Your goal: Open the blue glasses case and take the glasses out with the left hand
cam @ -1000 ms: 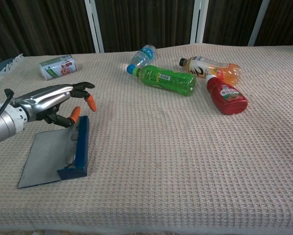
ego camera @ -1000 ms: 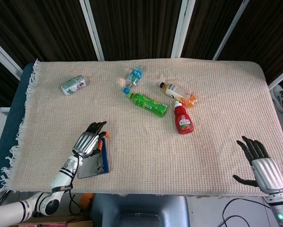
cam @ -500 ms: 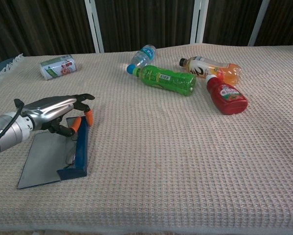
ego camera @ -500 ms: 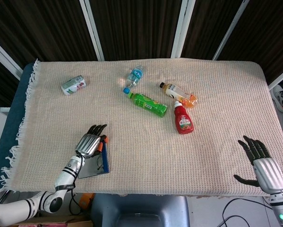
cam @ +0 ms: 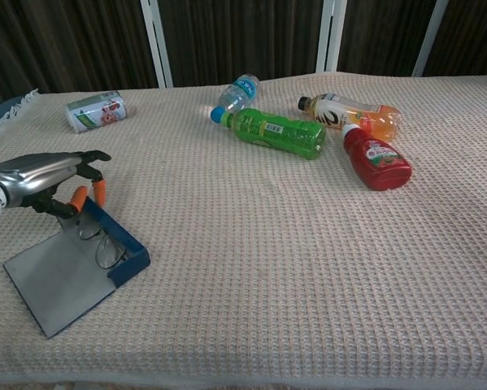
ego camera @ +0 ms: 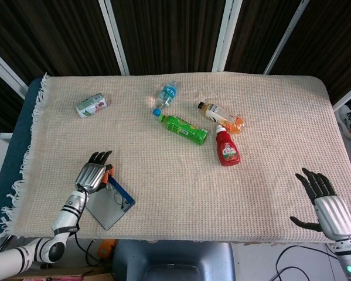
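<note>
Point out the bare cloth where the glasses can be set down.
Widest free patch: between the open blue glasses case and the right robot hand, below the ketchup bottle. Crowded: green bottle, orange drink bottle, water bottle cluster at center back.

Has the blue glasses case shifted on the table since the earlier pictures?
Yes. The blue glasses case has swung round and slid toward the cloth's fringed left edge, with the left hand at its far end.

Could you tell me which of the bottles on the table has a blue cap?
The water bottle, lying at the back left of the group, has the blue cap at its near end; the ketchup bottle has a white one.
</note>
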You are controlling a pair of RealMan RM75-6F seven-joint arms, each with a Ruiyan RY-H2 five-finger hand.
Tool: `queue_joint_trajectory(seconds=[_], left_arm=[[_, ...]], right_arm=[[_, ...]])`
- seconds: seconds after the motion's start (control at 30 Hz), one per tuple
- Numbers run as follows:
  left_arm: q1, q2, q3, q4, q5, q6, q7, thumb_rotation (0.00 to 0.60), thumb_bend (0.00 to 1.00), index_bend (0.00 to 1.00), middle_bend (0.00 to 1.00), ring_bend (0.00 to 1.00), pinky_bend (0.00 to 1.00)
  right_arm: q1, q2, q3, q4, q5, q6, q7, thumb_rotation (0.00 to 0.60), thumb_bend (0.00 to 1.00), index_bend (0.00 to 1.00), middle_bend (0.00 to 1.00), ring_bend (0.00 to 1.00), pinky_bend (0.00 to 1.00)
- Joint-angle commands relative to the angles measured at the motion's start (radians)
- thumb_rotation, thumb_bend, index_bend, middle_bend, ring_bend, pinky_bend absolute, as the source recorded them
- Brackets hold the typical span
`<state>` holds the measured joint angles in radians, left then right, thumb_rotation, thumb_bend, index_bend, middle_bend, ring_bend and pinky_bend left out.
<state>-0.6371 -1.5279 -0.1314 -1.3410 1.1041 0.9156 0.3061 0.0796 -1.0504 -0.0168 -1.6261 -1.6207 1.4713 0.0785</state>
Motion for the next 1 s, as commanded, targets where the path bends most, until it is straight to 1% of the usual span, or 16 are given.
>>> queue_joint_trajectory(seconds=[0.03, 0.33, 0.5, 0.73, 0.93, 1.0], left_arm=[[0.015, 0.047, 0.015, -0.041, -0.027, -0.007, 0.02, 0.6, 0.75, 0.47, 0.0, 0.0, 0.0], [0.026, 0.149, 0.05, -0.169, -0.089, -0.03, 0.076, 0.6, 0.75, 0.47, 0.0, 0.0, 0.0], [0.021, 0.181, 0.065, -0.207, -0.124, -0.036, 0.112, 0.6, 0.74, 0.47, 0.0, 0.0, 0.0], [0.009, 0.227, 0.084, -0.254, -0.218, -0.065, 0.139, 0.6, 0.71, 0.45, 0.0, 0.0, 0.0], [0.019, 0.255, 0.091, -0.293, -0.18, -0.042, 0.108, 0.6, 0.7, 0.43, 0.0, 0.0, 0.0], [0.021, 0.267, 0.095, -0.309, -0.172, -0.039, 0.104, 0.6, 0.68, 0.43, 0.0, 0.0, 0.0]], right_arm=[[0.0, -0.002, 0.0, -0.001, 0.001, -0.002, -0.006, 0.6, 0.15, 0.0, 0.0, 0.0, 0.0], [0.0, -0.008, 0.0, -0.005, 0.001, -0.003, -0.023, 0.6, 0.15, 0.0, 0.0, 0.0, 0.0], [-0.001, -0.007, 0.0, -0.004, -0.001, -0.002, -0.017, 0.6, 0.15, 0.0, 0.0, 0.0, 0.0], [-0.002, -0.004, -0.001, -0.004, -0.004, 0.001, -0.011, 0.6, 0.15, 0.0, 0.0, 0.0, 0.0], [-0.002, -0.005, -0.001, -0.006, -0.003, 0.0, -0.018, 0.6, 0.15, 0.0, 0.0, 0.0, 0.0], [-0.003, -0.005, -0.001, -0.007, -0.002, 0.0, -0.019, 0.6, 0.15, 0.0, 0.0, 0.0, 0.0]])
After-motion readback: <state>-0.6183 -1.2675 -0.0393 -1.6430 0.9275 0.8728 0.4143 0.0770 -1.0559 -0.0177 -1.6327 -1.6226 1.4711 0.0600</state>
